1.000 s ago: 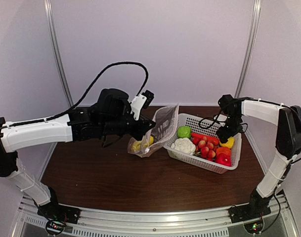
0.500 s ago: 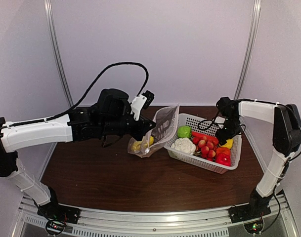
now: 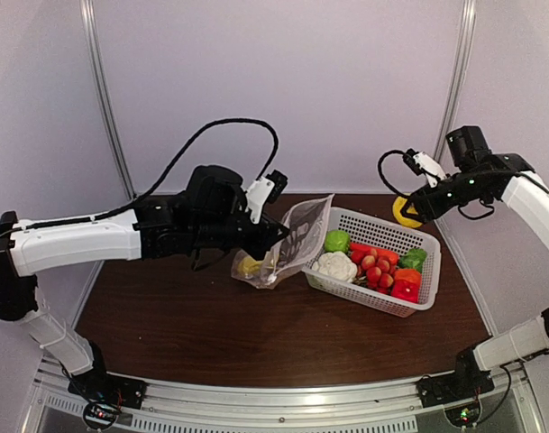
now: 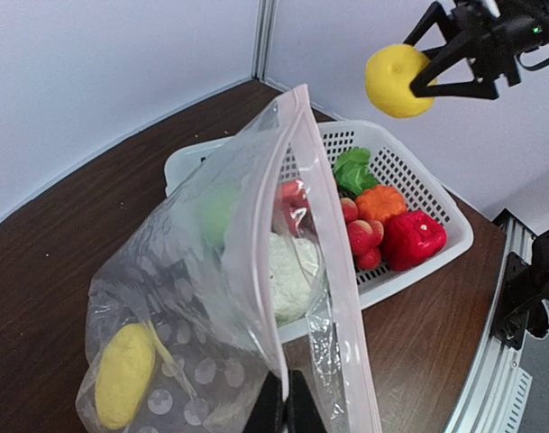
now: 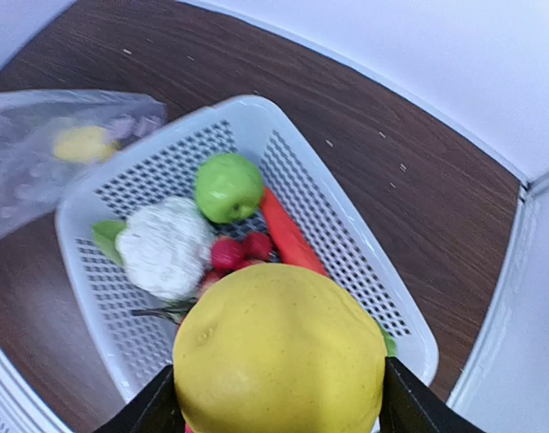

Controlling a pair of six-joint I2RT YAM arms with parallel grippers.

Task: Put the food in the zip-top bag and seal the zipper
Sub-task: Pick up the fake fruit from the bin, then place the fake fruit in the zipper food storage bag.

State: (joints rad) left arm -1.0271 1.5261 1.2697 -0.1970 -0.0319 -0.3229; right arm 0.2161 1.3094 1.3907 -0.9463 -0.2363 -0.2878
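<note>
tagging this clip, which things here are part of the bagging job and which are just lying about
Job: zip-top bag, zipper, lemon in the air, yellow piece in the bag, green apple, cauliflower, strawberries, red pepper, orange piece.
Just there: white mesh basket, table.

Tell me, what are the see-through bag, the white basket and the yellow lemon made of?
The zip-top bag looks like thin clear plastic film: see-through, crinkly and shiny. The basket seems stiff white plastic, moulded as mesh. The lemon is probably toy plastic: smooth, dull yellow, faintly dimpled.
</note>
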